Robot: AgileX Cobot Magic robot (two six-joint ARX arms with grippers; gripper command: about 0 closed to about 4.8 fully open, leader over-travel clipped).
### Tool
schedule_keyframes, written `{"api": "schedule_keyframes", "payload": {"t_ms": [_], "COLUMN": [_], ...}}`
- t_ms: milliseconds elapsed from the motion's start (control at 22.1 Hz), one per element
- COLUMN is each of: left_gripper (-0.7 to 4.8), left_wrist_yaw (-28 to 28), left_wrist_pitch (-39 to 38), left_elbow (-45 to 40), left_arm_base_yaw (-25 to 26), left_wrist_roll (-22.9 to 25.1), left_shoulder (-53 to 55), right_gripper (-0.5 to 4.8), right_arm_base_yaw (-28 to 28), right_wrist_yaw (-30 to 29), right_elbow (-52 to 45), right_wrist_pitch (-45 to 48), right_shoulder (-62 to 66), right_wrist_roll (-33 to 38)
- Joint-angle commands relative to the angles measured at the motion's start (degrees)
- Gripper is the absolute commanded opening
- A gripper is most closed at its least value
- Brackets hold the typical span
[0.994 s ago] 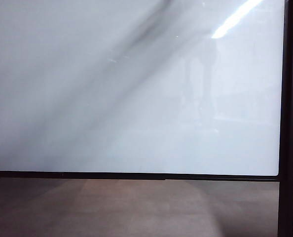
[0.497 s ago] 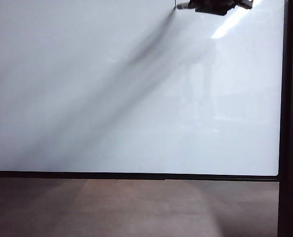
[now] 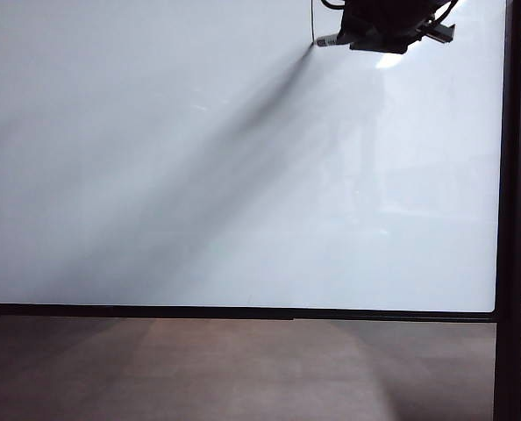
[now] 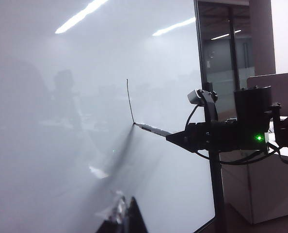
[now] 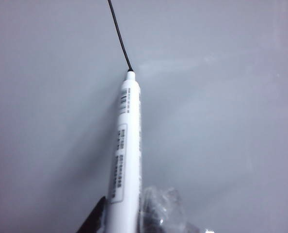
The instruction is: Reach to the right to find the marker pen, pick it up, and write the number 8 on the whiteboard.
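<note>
One thin black line (image 5: 120, 34) runs on the whiteboard (image 3: 155, 175), and the tip of the marker pen (image 5: 125, 150) touches the board at the line's lower end. In the exterior view the line (image 3: 312, 19) drops straight from the picture's top edge, right of the middle, to the pen (image 3: 328, 40), which lies nearly level with its tip toward the board's left side. The right gripper (image 5: 129, 218) is clamped on the pen's rear part, its dark finger on one side of the white barrel and a clear pad on the other; seen from outside, the gripper (image 3: 353, 39) sits high against the board, near its upper right corner. A long grey shadow falls from the pen tip across the board toward its lower left. The left gripper (image 4: 127, 218) hangs well away from the pen, facing the board; only its tips show, close together with nothing between them.
</note>
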Motion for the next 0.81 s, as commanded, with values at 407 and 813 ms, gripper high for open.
{"api": "schedule_keyframes", "payload": {"t_ms": [407,813], "left_gripper": [-0.05,-0.05], "left_wrist_yaw": [0.22,0.2], "left_wrist_pitch": [0.83,0.81], "left_elbow": [0.28,0.28], "left_arm_base_yaw": [0.02,0.04], "left_wrist_roll": [0.0,0.0], "left_shoulder": [-0.33,-0.31], "right_gripper": [-0.05,-0.05], "right_arm_base_yaw": [-1.01,-5.05], "right_wrist_yaw": [7.61,8.22], "right_elbow": [0.0,-4.07], "right_wrist_pitch": [-1.44,-1.29], "right_shoulder": [-0.85,-5.25], "right_wrist_roll": [0.13,-0.02]}}
